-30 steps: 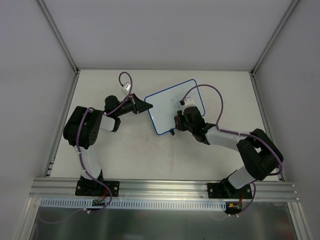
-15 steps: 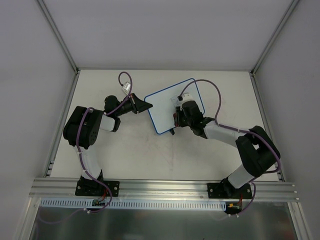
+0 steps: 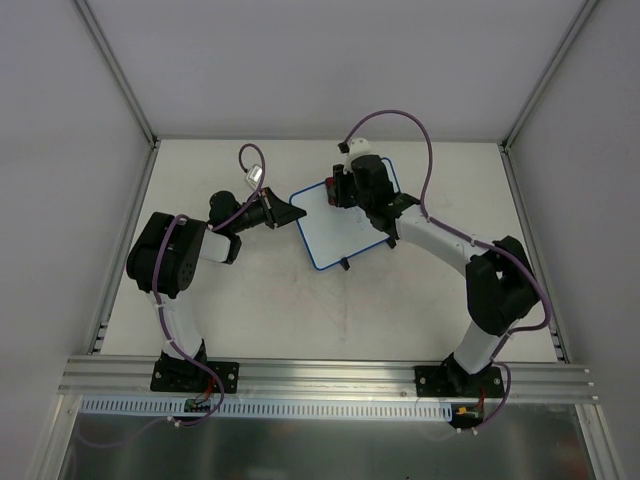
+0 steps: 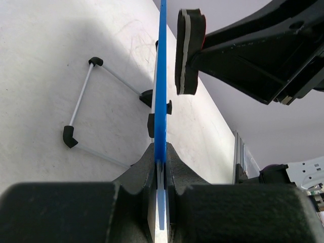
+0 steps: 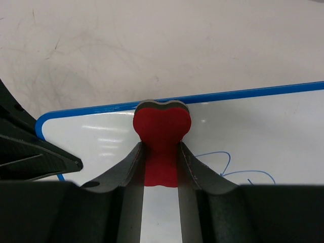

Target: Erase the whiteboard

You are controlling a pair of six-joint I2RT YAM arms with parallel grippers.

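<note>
Left gripper (image 4: 160,153): jaws clamped on the whiteboard (image 3: 330,240) edge. Right gripper (image 5: 161,158): jaws pinching the eraser (image 5: 162,126), just off the board, blue scribbles (image 5: 248,173) nearby.

Grey walls (image 3: 300,60), scuffed white tabletop (image 3: 290,315)

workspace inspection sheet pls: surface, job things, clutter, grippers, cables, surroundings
surface: white table, faint scuffs, no spills seen
job's things: whiteboard with blue frame, gripped at its left edge; blue scribble on it; red eraser near the board's far edge, a gap between it and the board in the left wrist view
clutter: nothing seen
grippers: left gripper shut on the whiteboard's frame; right gripper shut on the eraser
cables: purple cables loop above both arms, not snagged on the board
surroundings: grey walls on three sides, metal rail at the near edge
</note>
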